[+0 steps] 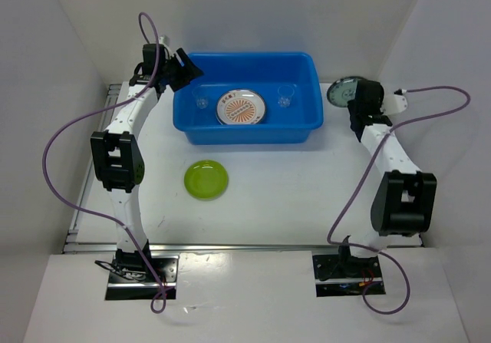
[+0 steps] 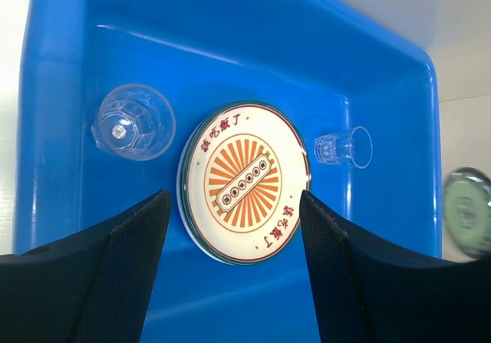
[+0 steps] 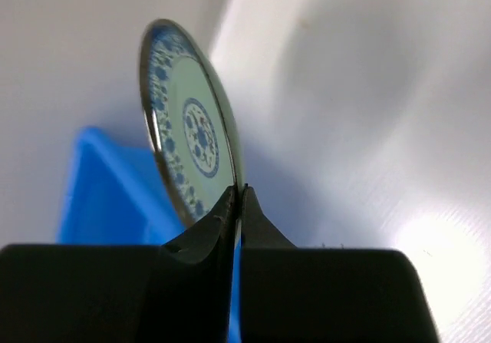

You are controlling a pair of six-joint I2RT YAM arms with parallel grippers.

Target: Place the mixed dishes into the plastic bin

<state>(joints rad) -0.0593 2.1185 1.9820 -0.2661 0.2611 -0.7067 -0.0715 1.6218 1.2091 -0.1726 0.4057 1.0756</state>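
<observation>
The blue plastic bin [image 1: 249,134] stands at the back of the table. Inside it lie an orange-sunburst plate [image 1: 242,107] and two clear cups [image 1: 201,101] [image 1: 285,97]. From the left wrist view, both cups stand upright beside the plate [image 2: 244,182]. My left gripper [image 1: 184,67] hangs open over the bin's left end, holding nothing. My right gripper [image 3: 238,193] is shut on the rim of a small teal patterned plate [image 3: 188,128], just right of the bin [image 3: 100,197]. A lime-green plate [image 1: 205,179] rests on the table in front of the bin.
White walls close in the table on the left, back and right. The small plate [image 1: 343,91] sits close to the back right wall. Purple cables loop out from both arms.
</observation>
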